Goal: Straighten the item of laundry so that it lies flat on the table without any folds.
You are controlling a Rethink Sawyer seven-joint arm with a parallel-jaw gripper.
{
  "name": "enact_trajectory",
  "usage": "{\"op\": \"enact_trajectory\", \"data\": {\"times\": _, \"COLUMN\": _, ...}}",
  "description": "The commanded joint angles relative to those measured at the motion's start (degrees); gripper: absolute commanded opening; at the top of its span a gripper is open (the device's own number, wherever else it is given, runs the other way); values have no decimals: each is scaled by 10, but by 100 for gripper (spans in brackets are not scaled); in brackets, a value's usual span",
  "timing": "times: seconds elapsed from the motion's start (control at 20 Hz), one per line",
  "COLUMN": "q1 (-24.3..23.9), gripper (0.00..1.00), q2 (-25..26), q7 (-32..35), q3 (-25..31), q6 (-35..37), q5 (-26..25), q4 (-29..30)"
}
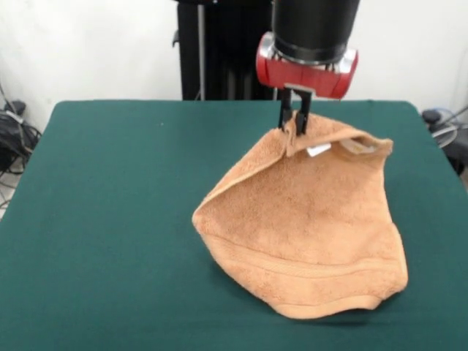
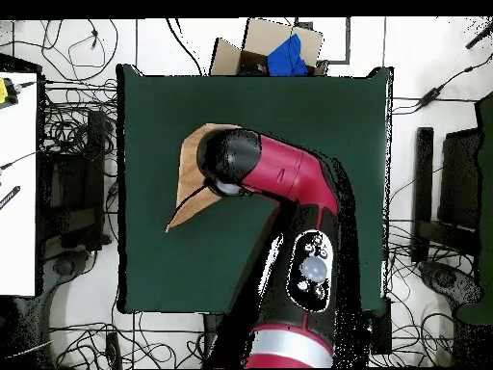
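The item of laundry (image 1: 307, 227) is an orange-tan terry towel, bunched and folded over on the dark green table (image 1: 110, 219), right of centre in the front view. A small white tag (image 1: 319, 151) shows near its raised top edge. My gripper (image 1: 294, 121) comes down from above and is shut on that top edge, lifting it into a peak while the lower hem rests on the table. In the overhead view the arm hides most of the towel (image 2: 193, 178); only its left part shows on the table (image 2: 318, 106), and the gripper is hidden under the arm.
The red and black arm (image 2: 289, 183) reaches across the table's middle from the bottom of the overhead view. A cardboard box with blue cloth (image 2: 279, 53) sits beyond the far edge. Cables and equipment lie on the floor around the table.
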Motion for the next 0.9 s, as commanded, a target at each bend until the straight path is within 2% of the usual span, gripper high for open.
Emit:
{"op": "enact_trajectory", "data": {"times": 0.05, "q1": -1, "gripper": 0, "q2": -44, "q7": 100, "q3": -11, "q6": 25, "q5": -10, "q4": 111}}
{"op": "enact_trajectory", "data": {"times": 0.3, "q1": -20, "gripper": 0, "q2": -66, "q7": 73, "q3": 18, "q6": 6, "q5": 4, "q4": 141}}
{"op": "enact_trajectory", "data": {"times": 0.55, "q1": -43, "gripper": 0, "q2": -61, "q7": 41, "q3": 54, "q6": -86, "q5": 8, "q4": 197}}
{"op": "enact_trajectory", "data": {"times": 0.85, "q1": -46, "gripper": 0, "q2": -61, "q7": 40, "q3": 61, "q6": -119, "q5": -11, "q4": 201}}
{"op": "enact_trajectory", "data": {"times": 0.9, "q1": -48, "gripper": 100, "q2": -62, "q7": 42, "q3": 63, "q6": -121, "q5": -13, "q4": 201}}
